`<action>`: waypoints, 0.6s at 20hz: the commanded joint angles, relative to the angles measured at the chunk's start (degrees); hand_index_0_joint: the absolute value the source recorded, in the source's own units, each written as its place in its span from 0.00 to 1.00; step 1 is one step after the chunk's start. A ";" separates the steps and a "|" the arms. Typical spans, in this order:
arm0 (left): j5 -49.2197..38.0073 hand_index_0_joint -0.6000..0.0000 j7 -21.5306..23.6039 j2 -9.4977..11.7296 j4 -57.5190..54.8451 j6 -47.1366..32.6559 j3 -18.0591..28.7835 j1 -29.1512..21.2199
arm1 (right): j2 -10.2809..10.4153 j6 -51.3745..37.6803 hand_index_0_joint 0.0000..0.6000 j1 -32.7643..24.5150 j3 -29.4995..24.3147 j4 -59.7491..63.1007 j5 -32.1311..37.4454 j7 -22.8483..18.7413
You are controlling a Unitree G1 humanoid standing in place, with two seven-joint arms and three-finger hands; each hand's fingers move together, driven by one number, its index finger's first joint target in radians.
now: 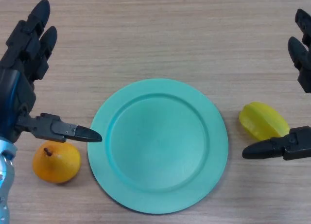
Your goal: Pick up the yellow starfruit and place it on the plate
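The yellow starfruit [263, 120] lies on the wooden table just right of the teal plate [158, 145]. My right hand [301, 78] is open at the right edge; its thumb [272, 147] stretches out just below the starfruit and its fingers reach up behind it, not touching it. My left hand [22, 73] is open at the left, its thumb [63, 130] pointing toward the plate's left rim. The plate holds nothing.
An orange pear-like fruit [56, 161] with a short stem lies on the table left of the plate, under my left thumb. The wooden table [170, 34] stretches beyond the plate.
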 commanded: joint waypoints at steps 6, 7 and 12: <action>-1.78 1.00 -0.34 1.80 -4.10 -3.04 1.93 -2.03 | -1.86 -9.77 0.00 -1.31 -3.86 -2.05 0.32 -1.35; -1.83 1.00 -0.22 1.69 -3.90 -2.94 1.82 -2.02 | -1.74 -10.14 0.00 -1.18 -3.99 -1.71 0.55 -1.15; -1.47 1.00 0.68 1.62 -2.87 -4.23 1.73 -2.34 | -1.57 -12.11 0.00 -0.71 -4.07 1.01 1.79 -1.18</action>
